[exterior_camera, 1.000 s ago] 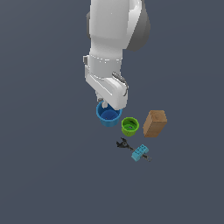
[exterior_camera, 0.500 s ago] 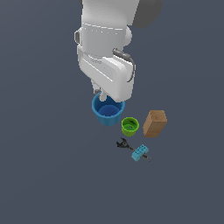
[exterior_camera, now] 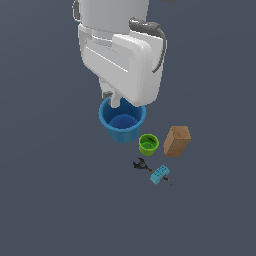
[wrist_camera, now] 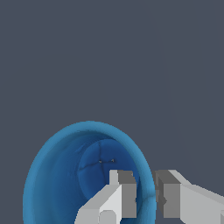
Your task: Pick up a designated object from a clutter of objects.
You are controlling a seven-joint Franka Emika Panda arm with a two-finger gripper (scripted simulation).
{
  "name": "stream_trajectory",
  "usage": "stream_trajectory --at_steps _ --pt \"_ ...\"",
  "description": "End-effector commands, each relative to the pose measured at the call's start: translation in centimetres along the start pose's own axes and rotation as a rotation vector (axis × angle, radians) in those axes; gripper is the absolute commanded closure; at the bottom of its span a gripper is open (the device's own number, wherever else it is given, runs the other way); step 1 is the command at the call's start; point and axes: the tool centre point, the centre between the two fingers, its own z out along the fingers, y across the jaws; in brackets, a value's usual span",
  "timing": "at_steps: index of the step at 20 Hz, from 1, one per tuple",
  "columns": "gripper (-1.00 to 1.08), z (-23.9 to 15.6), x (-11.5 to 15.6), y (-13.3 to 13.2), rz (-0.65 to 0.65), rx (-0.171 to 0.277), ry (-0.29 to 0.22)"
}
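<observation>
The blue cup (exterior_camera: 122,122) hangs from my gripper (exterior_camera: 116,101), raised above the grey floor and apart from the other objects. In the wrist view my gripper (wrist_camera: 146,188) is shut on the blue cup's (wrist_camera: 65,175) rim, with one finger (wrist_camera: 124,188) inside the cup and the other (wrist_camera: 170,194) outside its wall. The cup is round and tapers to a narrower, darker base. The arm's white body hides the back of the rim in the exterior view.
On the floor, towards the exterior view's right, stand a green cup (exterior_camera: 148,144) and a brown block (exterior_camera: 177,140). Nearer the camera lie a light-blue toy brick (exterior_camera: 160,174) and a thin black tool (exterior_camera: 140,164).
My arm has risen towards the camera with the blue cup in its grip. The cup has left the floor and moved away from the green cup. The other objects have not moved.
</observation>
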Motion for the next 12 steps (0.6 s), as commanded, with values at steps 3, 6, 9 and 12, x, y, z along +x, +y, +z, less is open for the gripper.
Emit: stream_trajectory --at_steps 3,6,9,12 --pt "1.08 -1.4 0.8 -0.8 0.001 0.002 0.003" --pt "1.08 -1.8 1.1 -1.1 0.001 0.001 0.003" --pt "1.08 -2.1 1.3 -1.3 0.001 0.001 0.003" --pt "1.08 -2.2 1.4 -1.4 0.001 0.001 0.003"
